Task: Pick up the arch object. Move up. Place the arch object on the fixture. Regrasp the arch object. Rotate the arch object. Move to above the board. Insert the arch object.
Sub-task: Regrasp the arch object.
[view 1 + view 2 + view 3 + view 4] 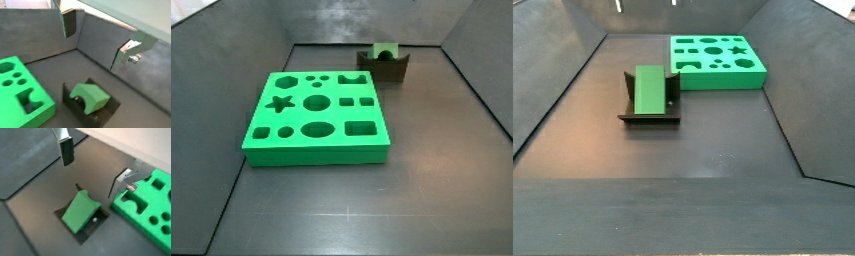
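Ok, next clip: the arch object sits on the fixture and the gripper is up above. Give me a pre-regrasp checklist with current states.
1. Arch object resting on the fixture: ok, it lies in the cradle in both side views.
2. Gripper open: ok, fingers spread wide, nothing between them.
3. Gripper clear of the arch object: ok, both wrist views show it above, not touching.
4. Gripper centred over the arch object: cannot tell; in a wrist view the piece sits off from the gap between the fingers.
5. Board apart from the fixture: ok, bare floor between them.
6. Target cutout free: cannot tell which cutout is meant.
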You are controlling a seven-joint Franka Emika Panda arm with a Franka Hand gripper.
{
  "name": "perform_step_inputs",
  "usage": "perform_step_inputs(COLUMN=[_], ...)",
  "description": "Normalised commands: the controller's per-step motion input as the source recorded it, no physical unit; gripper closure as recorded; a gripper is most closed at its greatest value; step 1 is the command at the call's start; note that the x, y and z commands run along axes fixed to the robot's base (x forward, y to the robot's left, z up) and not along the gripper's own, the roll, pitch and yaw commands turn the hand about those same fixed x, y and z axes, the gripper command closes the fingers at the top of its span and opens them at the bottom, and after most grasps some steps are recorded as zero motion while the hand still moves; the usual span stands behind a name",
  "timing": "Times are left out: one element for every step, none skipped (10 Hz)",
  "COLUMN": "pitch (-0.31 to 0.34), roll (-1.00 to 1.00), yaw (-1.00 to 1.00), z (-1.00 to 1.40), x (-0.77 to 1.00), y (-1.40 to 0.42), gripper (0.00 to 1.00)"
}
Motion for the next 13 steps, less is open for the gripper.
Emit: perform_step_inputs(pitch=[-0.012, -0.005, 0.006, 0.019, 0.044, 0.059, 0.099, 0.111, 0.111, 0.104, 0.084, 0.040, 0.016], roll=[1.00, 1.00, 1.00, 1.00, 1.00, 1.00, 0.98, 0.77, 0.58, 0.33, 0.23, 0.28, 0.26], yaw=[0.04, 0.05, 0.05, 0.05, 0.06, 0.07, 0.08, 0.09, 0.10, 0.12, 0.13, 0.09, 0.09], z=[-0.01, -0.01, -0.01, -0.01, -0.01, -0.01, -0.01, -0.01, -0.02, -0.01, 0.00, -1.00, -1.00], x=[0.01, 0.02, 0.04, 0.05, 0.07, 0.08, 0.09, 0.09, 0.09, 0.09, 0.08, 0.03, 0.03], y=[-0.02, -0.02, -0.03, -0.03, -0.03, -0.03, -0.04, -0.04, -0.04, -0.03, -0.02, 0.08, 0.08], gripper=[0.00, 0.00, 0.00, 0.00, 0.00, 0.00, 0.00, 0.00, 0.00, 0.00, 0.00, 0.00, 0.00])
